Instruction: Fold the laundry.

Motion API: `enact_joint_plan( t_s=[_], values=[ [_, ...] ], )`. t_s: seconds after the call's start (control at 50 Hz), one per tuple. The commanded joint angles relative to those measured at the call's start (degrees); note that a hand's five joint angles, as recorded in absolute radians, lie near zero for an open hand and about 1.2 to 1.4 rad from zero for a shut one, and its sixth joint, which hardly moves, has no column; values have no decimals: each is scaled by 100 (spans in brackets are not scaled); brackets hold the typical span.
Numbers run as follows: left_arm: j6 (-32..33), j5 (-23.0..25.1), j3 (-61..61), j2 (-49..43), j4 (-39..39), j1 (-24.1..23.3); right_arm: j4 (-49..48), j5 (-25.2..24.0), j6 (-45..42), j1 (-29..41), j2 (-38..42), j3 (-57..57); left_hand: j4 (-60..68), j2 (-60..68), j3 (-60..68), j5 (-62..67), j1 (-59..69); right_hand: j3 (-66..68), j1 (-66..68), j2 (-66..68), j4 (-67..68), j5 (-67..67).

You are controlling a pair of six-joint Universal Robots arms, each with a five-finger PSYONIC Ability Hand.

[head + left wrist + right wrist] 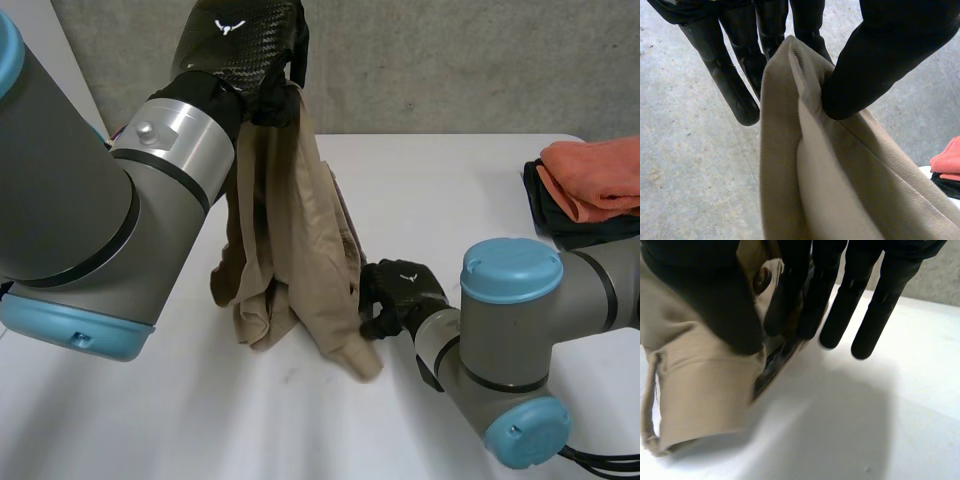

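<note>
- One beige garment (300, 250) hangs from the left hand (240, 50), which is raised well above the counter (450, 200); the garment's lower end bunches on the counter
- In the left wrist view the left hand's (890, 55) thumb presses a top fold of the garment (810, 175) against the fingers (735, 85) behind it, so the cloth is pinched right at the fingertips
- The right hand (400, 290) sits low, just above the counter, at the garment's lower edge
- In the right wrist view the right hand (705, 295) clamps the thick band of the garment (695, 390) between thumb and some fingers, while the other fingers (840, 310) reach straight out past the cloth over the bare counter (865, 415)
- One round button (761, 279) shows on the band, between the thumb and the fingers
- Well apart from both hands, two folded cloths form one pile at the counter's edge: one orange cloth (600, 175) lying on one black cloth (570, 225)
</note>
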Motion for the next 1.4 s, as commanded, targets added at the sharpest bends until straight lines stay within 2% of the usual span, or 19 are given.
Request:
enact_joint_plan(
  t_s=[0.02, 0.12, 0.16, 0.24, 0.32, 0.46, 0.52, 0.54, 0.56, 0.62, 0.66, 0.86, 0.92, 1.04, 1.14, 1.28, 1.36, 1.38, 1.4],
  values=[
    [-32, -4, -28, 70, -148, 43, 29, -144, -153, -69, -552, -29, 1131, 1139, 1166, 1199, 1451, 2539, 2580, 2514, 2527, 2639],
    [-23, -57, -317, 439, -262, 297, 3, -223, -583, -577, -1767, -29, 1131, 1139, 1166, 1199, 1451, 2539, 2580, 2514, 2527, 2639],
    [3, -31, -502, 536, -254, 464, 99, -363, -1029, -1077, -2005, -125, 1131, 1139, 1166, 1199, 1451, 2539, 2580, 2514, 2527, 2639],
    [12, 4, -985, 580, -262, 799, 222, -758, -1594, -1554, -2006, -371, 1131, 1139, 1166, 1199, 1451, 2539, 2580, 2514, 2527, 2639],
    [3, 13, -1547, 475, -201, 931, 222, -803, -1665, -1616, -1594, -626, 1131, 1139, 1166, 1199, 1451, 2539, 2580, 2514, 2527, 2639],
    [12, 48, -1795, -693, 291, 1001, 275, -742, -1709, -1546, -277, -1249, 1131, 1139, 1166, 1199, 1451, 2539, 2580, 2514, 2527, 2639],
    [47, 31, -1768, -1010, 327, 993, 284, -663, -1735, -1476, -81, -1338, 700, 708, 736, 768, 1020, 2539, 2580, 2514, 2527, 2639],
    [47, 31, -1751, -1045, 318, 1001, 301, -619, -1753, -1423, -55, -1356, 79, 88, 115, 148, 400, 2045, 2086, 2020, 2033, 2146],
    [47, 31, -1768, -1080, 309, 1001, 327, -601, -1753, -1388, -72, -1356, -1259, -1251, -1223, -1191, -939, 558, 599, 533, 546, 658],
    [47, 31, -1829, -1046, 309, 975, 494, -645, -1770, -1387, -221, -1303, -2749, -2741, -2713, -2680, -2428, -2107, -2066, -2132, -2119, -2006],
    [47, 13, -1900, -897, 300, 966, 696, -645, -1823, -1414, -379, -1303, -3223, -3215, -3187, -3155, -2903, -2466, -2425, -2491, -2478, -2366],
    [109, 31, -2883, 342, 327, 966, 2427, -1004, -2621, -1467, -1250, -979, -3325, -3316, -3289, -3256, -3004, -2922, -2880, -2946, -2934, -2821],
    [118, 31, -3244, 676, 344, 949, 2586, -1215, -2938, -1493, -1294, -593, -3492, -3484, -3456, -3424, -3172, -2956, -2914, -2980, -2968, -2855],
    [126, 22, -3587, 783, 441, 992, 2262, -1339, -2966, -1511, -1285, -56, -3880, -3871, -3844, -3811, -3559, -3342, -3301, -3367, -3354, -3242],
    [144, 13, -3605, 511, 608, 1054, 1542, -1348, -2940, -1476, -1066, 208, -3846, -3838, -3811, -3778, -3526, -3360, -3318, -3384, -3371, -3259],
    [416, 31, -3570, 18, 625, 1230, 715, -1313, -2825, -1449, -231, 182, -3545, -3537, -3509, -3477, -3225, -3192, -3151, -3217, -3204, -3092],
    [636, 40, -3605, -61, 625, 1230, 530, -1295, -2834, -1449, 24, 103, -1681, -1673, -1645, -1612, -1360, -2338, -2296, -2362, -2349, -2237],
    [662, 40, -3614, -61, 617, 1230, 452, -1304, -2834, -1449, 51, 68, -1077, -1069, -1041, -1008, -756, -968, -927, -993, -980, -867],
    [697, 40, -3623, -70, 599, 1221, 425, -1304, -2834, -1449, 42, 51, 478, 486, 514, 546, 798, -22, 20, -46, -34, 79]
  ],
)
